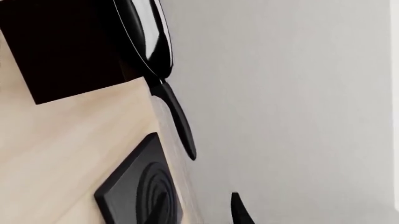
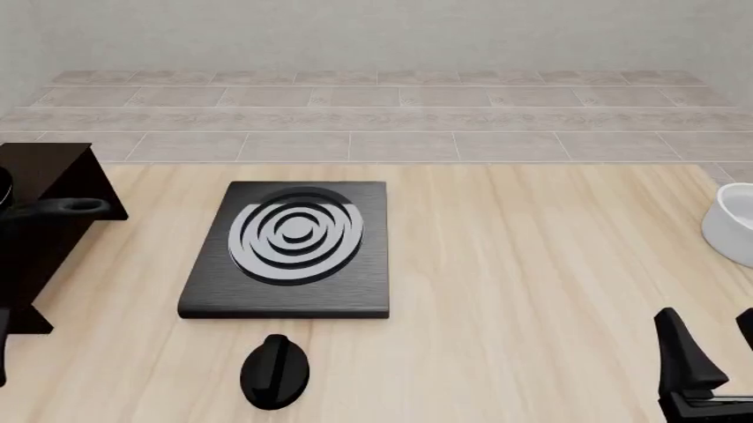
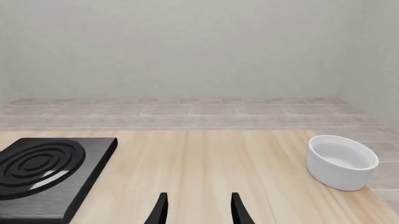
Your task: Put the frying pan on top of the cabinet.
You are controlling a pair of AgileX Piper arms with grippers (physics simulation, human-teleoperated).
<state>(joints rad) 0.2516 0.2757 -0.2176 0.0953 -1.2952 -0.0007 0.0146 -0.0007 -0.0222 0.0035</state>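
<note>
The frying pan [image 1: 147,32] lies on the flat top of the dark cabinet [image 1: 62,46]. Its long handle [image 1: 177,116] sticks out past the cabinet's edge toward the ringed slab. In the front view only the handle [image 2: 59,209] and a sliver of the pan show, over the cabinet [image 2: 41,220] at the far left. My left gripper [image 1: 201,215] is back from the pan and holds nothing. One fingertip [image 1: 239,211] shows, set wide of centre; the other is lost against the dark slab. My right gripper [image 2: 714,348] [image 3: 198,210] hovers open and empty at the near right.
A black slab with grey-white rings [image 2: 292,247] [image 3: 37,168] [image 1: 143,196] lies mid-table. A small black knob [image 2: 274,370] sits in front of it. A white bowl [image 2: 735,225] [image 3: 341,161] stands at the right edge. Tiled floor and a wall lie beyond the table.
</note>
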